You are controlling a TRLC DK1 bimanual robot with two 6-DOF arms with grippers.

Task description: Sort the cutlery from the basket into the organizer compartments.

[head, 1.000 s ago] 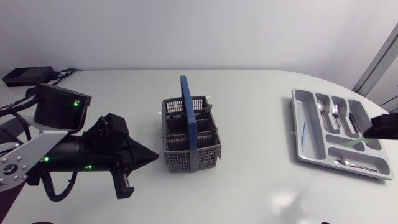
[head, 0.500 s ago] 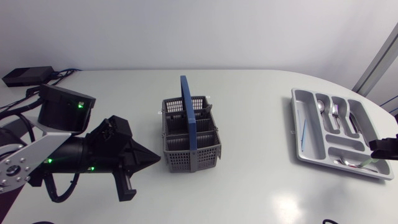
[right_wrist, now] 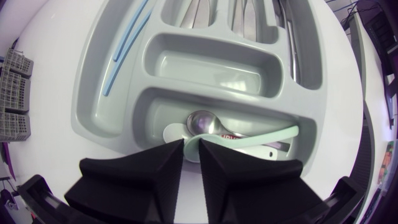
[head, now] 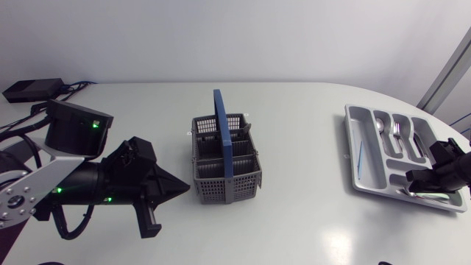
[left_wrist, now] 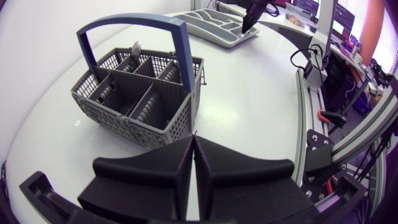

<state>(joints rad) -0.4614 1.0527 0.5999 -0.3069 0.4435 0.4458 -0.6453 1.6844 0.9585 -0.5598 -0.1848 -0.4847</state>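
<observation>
The grey basket (head: 227, 158) with a blue handle stands mid-table. In the left wrist view the basket (left_wrist: 137, 93) is just ahead of my left gripper (left_wrist: 193, 142), and one white-tipped piece (left_wrist: 135, 48) sticks up at its far side. My left gripper (head: 182, 189) is shut and holds nothing. My right gripper (head: 413, 182) hangs low over the near cross compartment of the grey organizer (head: 350, 118). There its fingers (right_wrist: 168, 155) stand a narrow gap apart. A pale green spoon (right_wrist: 249, 138) lies in that compartment at the fingertips, beside a metal spoon (right_wrist: 208, 123).
The organizer (right_wrist: 93, 106) lies by the table's right edge and also holds spoons, forks and knives in its long slots. A thin blue stick (right_wrist: 127, 40) lies in its wide left slot. A black box (head: 33, 90) lies at the far left corner.
My right gripper came in from the right edge and down into the organizer's near compartment with the pale green spoon. Its fingers have parted a little. The left arm barely shifted.
</observation>
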